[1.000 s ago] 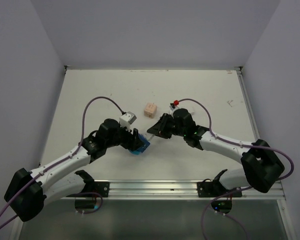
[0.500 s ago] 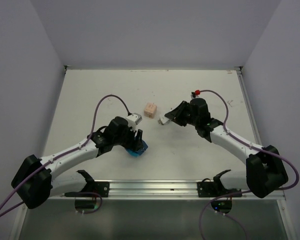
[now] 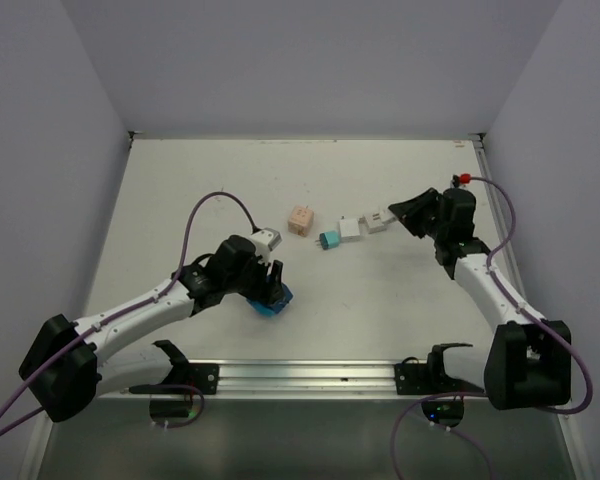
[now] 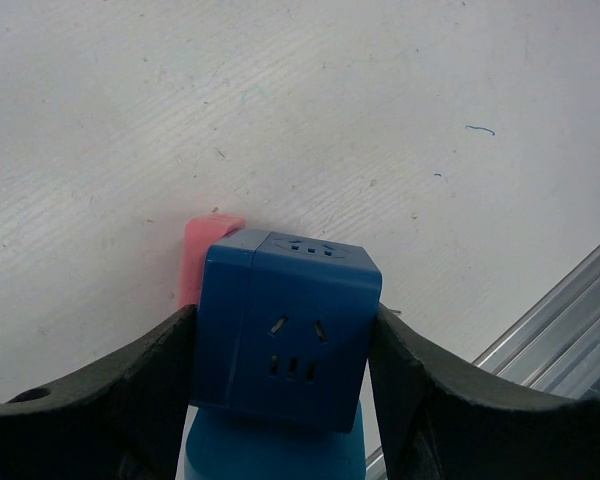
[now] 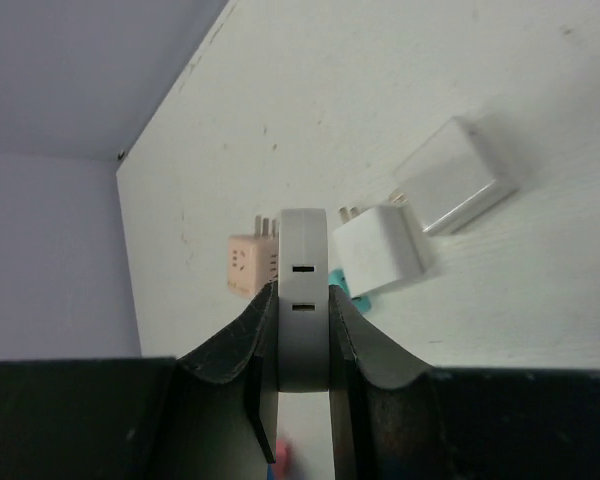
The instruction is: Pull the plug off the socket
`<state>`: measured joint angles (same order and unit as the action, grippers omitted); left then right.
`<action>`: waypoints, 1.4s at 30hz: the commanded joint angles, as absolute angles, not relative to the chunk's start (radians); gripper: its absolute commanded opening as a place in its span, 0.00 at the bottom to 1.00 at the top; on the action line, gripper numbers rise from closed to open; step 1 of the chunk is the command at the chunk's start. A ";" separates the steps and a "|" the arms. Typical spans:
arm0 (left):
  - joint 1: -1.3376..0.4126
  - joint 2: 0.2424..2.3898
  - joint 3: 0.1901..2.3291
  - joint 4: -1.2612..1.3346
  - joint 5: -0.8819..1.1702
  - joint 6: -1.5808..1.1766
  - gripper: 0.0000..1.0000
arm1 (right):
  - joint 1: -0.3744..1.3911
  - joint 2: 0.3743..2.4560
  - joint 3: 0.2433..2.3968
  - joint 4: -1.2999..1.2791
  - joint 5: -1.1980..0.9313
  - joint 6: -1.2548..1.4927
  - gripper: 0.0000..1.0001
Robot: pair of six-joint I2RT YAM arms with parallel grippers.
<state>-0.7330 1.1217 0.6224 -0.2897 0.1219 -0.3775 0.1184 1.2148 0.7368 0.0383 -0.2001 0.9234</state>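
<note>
A dark blue socket cube [image 4: 285, 340] stands on a lighter blue base [image 4: 270, 445]; it also shows in the top view [image 3: 276, 298]. My left gripper [image 4: 283, 325] is shut on the cube's two sides, low over the table in the top view [image 3: 270, 285]. My right gripper [image 5: 302, 300] is shut on a flat white plug [image 5: 302, 260] with two small slots in its face. In the top view my right gripper [image 3: 400, 211] is far right of the cube, well apart from it. The plug's white end shows at the fingertips there.
A peach cube adapter [image 3: 300, 218] lies mid-table. A teal plug [image 3: 329, 241] and two white adapters [image 3: 350, 227] [image 3: 377, 220] lie in a row between it and my right gripper. A pink piece [image 4: 202, 255] sits behind the blue cube. A metal rail [image 3: 300, 375] runs along the near edge.
My right gripper has moved right and away from the blue cube with the white plug in it, uncovering the teal plug and white adapters. My left gripper still grips the cube.
</note>
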 commanded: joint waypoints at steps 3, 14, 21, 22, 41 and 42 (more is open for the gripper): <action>-0.736 1.089 0.687 -0.261 0.077 -0.420 0.00 | -0.039 1.235 0.664 0.119 -0.253 0.899 0.00; -0.735 1.118 0.738 -0.287 -0.026 -0.439 0.00 | -0.084 1.522 0.678 0.340 -0.336 0.920 0.00; -0.735 1.135 0.752 -0.290 -0.038 -0.428 0.00 | -0.086 1.637 0.701 0.411 -0.327 0.884 0.03; -0.735 1.137 0.752 -0.288 -0.038 -0.428 0.00 | -0.087 1.643 0.701 0.417 -0.322 0.877 0.04; -0.735 1.152 0.752 -0.269 -0.028 -0.422 0.00 | -0.107 1.402 0.709 0.083 -0.195 0.709 0.84; -0.733 1.151 0.752 -0.264 -0.028 -0.420 0.00 | -0.104 1.379 0.704 0.052 -0.207 0.704 0.85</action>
<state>-0.7334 1.1580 0.7010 -0.3229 -0.0242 -0.4259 -0.1051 1.4750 0.6693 0.1726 -0.2344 0.7715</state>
